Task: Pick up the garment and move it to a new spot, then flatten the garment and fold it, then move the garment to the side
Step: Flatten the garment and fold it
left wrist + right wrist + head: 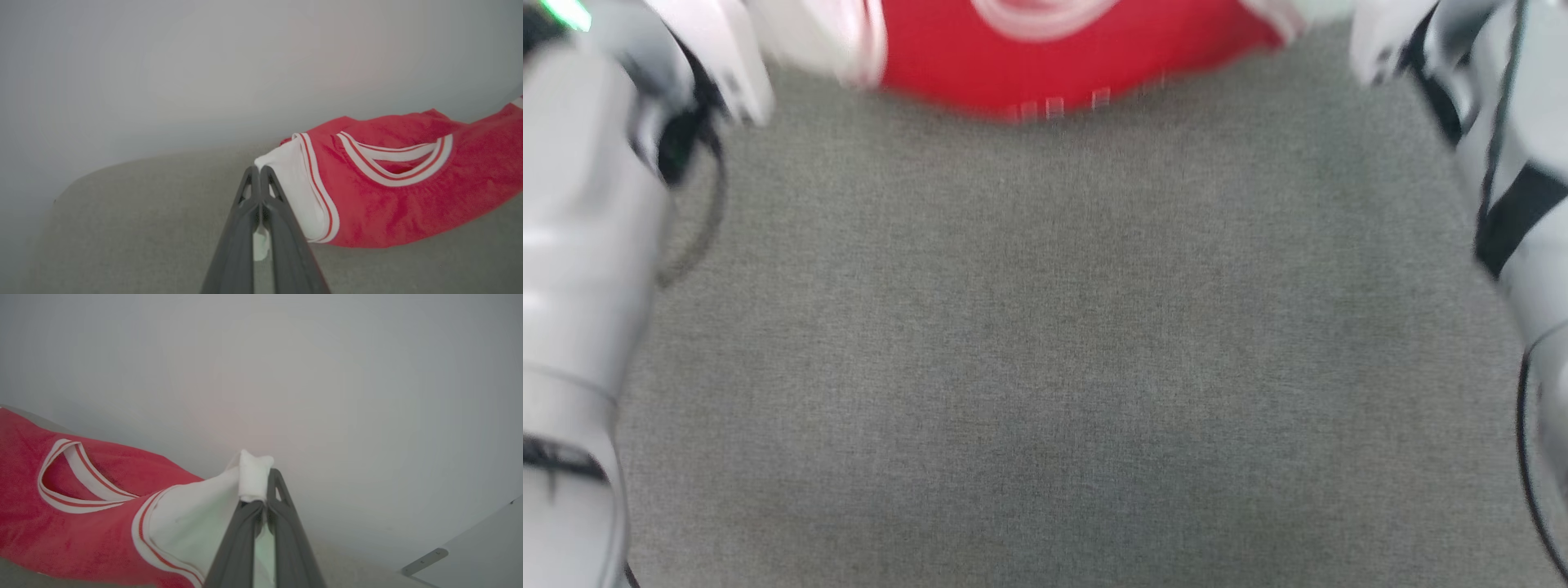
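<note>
one grey worktop [1045, 343] spreads below. one red garment [1045, 57] is stretched across its far side, long axis running left to right, sleeve to sleeve, collar toward the robot, hem away. two grippers: left gripper [260, 169] clenched on one white sleeve end, right gripper [267, 482] clenched on the other.

Left gripper [260, 169] clamped on the garment [388, 208], right gripper [264, 486] likewise, jaws pressed together

A plain test room (perhaps a lab) is being suggested by the grey cloth-covered surface [1045, 367] and bare wall [204, 61].
</note>
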Tool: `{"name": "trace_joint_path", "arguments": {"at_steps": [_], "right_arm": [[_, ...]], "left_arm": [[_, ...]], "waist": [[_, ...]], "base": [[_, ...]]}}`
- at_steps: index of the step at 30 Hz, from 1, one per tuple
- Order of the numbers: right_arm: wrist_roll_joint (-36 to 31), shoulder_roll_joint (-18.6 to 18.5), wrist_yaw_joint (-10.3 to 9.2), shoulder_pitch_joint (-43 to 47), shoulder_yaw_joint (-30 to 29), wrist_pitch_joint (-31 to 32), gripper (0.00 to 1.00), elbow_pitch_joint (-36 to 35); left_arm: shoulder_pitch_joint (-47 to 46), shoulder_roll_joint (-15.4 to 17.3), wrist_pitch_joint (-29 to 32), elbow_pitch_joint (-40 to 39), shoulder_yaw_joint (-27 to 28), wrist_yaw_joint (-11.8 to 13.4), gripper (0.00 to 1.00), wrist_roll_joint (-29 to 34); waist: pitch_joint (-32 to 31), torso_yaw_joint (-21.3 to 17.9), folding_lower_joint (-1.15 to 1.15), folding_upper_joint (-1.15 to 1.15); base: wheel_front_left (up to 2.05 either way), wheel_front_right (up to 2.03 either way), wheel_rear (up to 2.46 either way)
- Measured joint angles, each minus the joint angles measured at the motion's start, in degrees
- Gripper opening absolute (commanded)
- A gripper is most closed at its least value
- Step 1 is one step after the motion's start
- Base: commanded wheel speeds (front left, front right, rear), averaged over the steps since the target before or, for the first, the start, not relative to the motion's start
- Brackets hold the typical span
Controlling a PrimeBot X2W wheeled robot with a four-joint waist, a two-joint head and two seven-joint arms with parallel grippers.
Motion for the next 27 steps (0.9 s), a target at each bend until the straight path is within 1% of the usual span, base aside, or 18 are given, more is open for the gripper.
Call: {"name": "trace_joint_path", "arguments": {"at_steps": [2,4,7,8,11,13,14,15,17,19,21,23,27], "right_arm": [[4.1,-0.1,0.00,3.3,2.2,1.8,0.00,-1.0],[8.5,-0.8,0.00,6.9,4.5,4.3,0.00,-3.4],[14.0,-3.4,0.00,12.9,9.4,8.5,0.00,-9.8],[16.6,-4.7,0.00,15.2,10.7,10.1,0.00,-12.3],[22.0,-10.0,0.00,22.6,15.9,14.6,0.00,-22.1],[25.1,-13.9,0.00,27.1,17.7,17.6,0.00,-28.4],[26.9,-15.8,0.00,29.4,18.0,19.1,0.00,-31.6],[28.2,-17.6,0.00,31.6,18.1,20.3,0.00,-34.5],[29.4,-21.3,0.00,35.5,18.2,22.7,0.00,-40.0],[30.5,-24.2,0.00,39.2,17.2,24.7,0.00,-44.3],[30.9,-26.3,0.00,42.9,16.4,27.0,0.00,-47.9],[31.8,-27.9,0.00,47.1,15.7,29.7,0.00,-50.9],[33.1,-30.9,0.00,54.2,15.1,34.8,0.00,-56.9]], "left_arm": [[3.6,0.6,3.6,-2.1,-0.8,-0.1,0.00,-2.5],[6.9,2.3,6.5,-4.3,-1.6,-0.1,0.00,-4.6],[12.2,5.2,10.7,-8.5,-2.5,-0.1,0.00,-7.7],[14.1,5.9,11.6,-10.0,-2.6,-0.1,0.00,-8.5],[19.8,9.1,14.6,-16.0,-3.3,-0.1,0.00,-10.9],[23.9,10.9,16.5,-19.5,-3.3,0.5,0.00,-12.0],[26.1,12.4,17.1,-21.7,-3.6,0.9,0.00,-12.1],[28.2,13.7,17.9,-23.8,-3.7,1.8,0.00,-12.2],[32.3,16.0,19.5,-28.1,-3.8,4.5,0.00,-12.8],[36.2,18.0,20.4,-32.4,-3.7,7.6,0.00,-13.3],[40.0,20.2,21.2,-36.2,-3.6,10.6,0.00,-14.0],[43.9,21.6,22.1,-40.1,-3.1,13.2,0.00,-15.4],[50.3,24.2,22.2,-47.5,-2.5,17.7,0.00,-16.6]], "waist": [[-1.1,0.0,0.00,0.00],[-2.1,0.0,0.00,0.00],[-3.6,-0.2,0.00,0.00],[-4.0,-0.3,0.00,0.00],[-5.1,-0.7,0.00,0.00],[-5.7,-0.9,0.00,0.00],[-6.0,-1.1,0.00,0.00],[-6.2,-1.2,0.00,0.00],[-6.4,-1.4,0.00,0.00],[-6.6,-1.5,0.00,0.00],[-6.8,-1.5,0.00,0.00],[-7.1,-1.5,0.00,0.00],[-7.7,-1.6,0.00,0.00]], "base": [[0.00,0.00,0.00],[0.00,0.00,0.00],[0.00,0.00,0.00],[0.00,0.00,0.00],[0.00,0.00,0.00],[0.00,0.00,0.00],[0.00,0.00,0.00],[0.00,0.00,0.00],[0.00,0.00,0.00],[0.00,0.00,0.00],[0.00,0.00,0.00],[0.00,0.00,0.00],[0.00,0.00,0.00]]}}
